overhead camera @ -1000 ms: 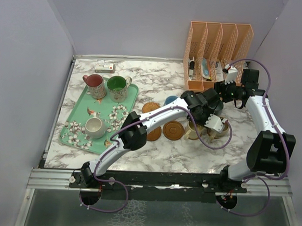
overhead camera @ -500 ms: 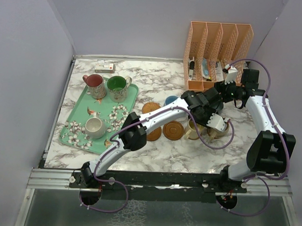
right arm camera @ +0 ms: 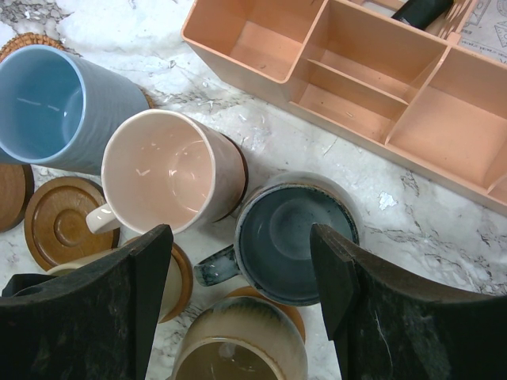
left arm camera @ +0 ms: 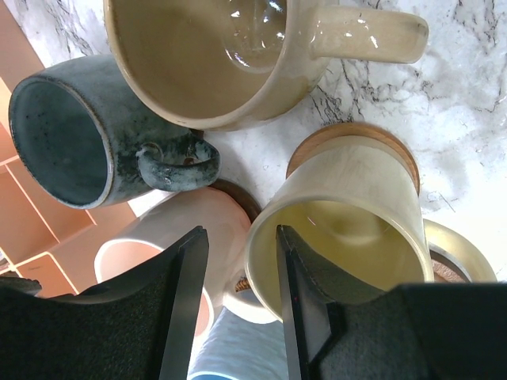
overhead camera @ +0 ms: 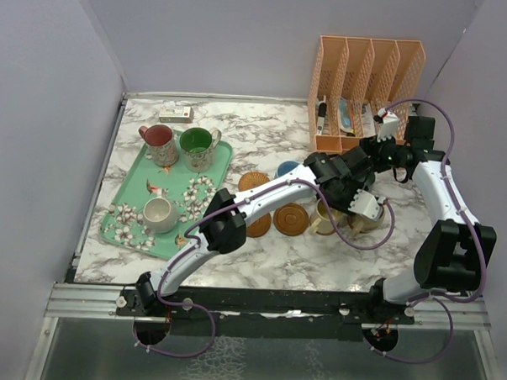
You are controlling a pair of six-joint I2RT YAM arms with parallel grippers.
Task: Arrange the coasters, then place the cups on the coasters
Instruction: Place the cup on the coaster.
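Several cups stand clustered on coasters at centre right: tan (left arm camera: 214,55), dark teal (left arm camera: 71,134), pink (left arm camera: 182,229), blue (right arm camera: 47,111) and yellow (left arm camera: 348,206), the yellow one on a brown coaster (left arm camera: 356,131). My left gripper (left arm camera: 242,237) is open and straddles the yellow cup's rim, one finger inside it and the other outside, clear of the wall. My right gripper (right arm camera: 240,237) hangs open above the dark teal cup (right arm camera: 297,237), holding nothing. Red (overhead camera: 159,140), green (overhead camera: 196,145) and cream (overhead camera: 158,213) cups sit on the tray. Bare coasters (overhead camera: 291,219) lie left of the cluster.
The mint floral tray (overhead camera: 125,235) lies at the left. An orange file organizer (overhead camera: 368,77) stands at the back right, close behind the cups. A small box (overhead camera: 175,113) rests near the back edge. Purple walls close in both sides.
My left gripper's jaws have spread apart at the yellow cup's rim. The right arm has not moved, and the cups stay where they were.
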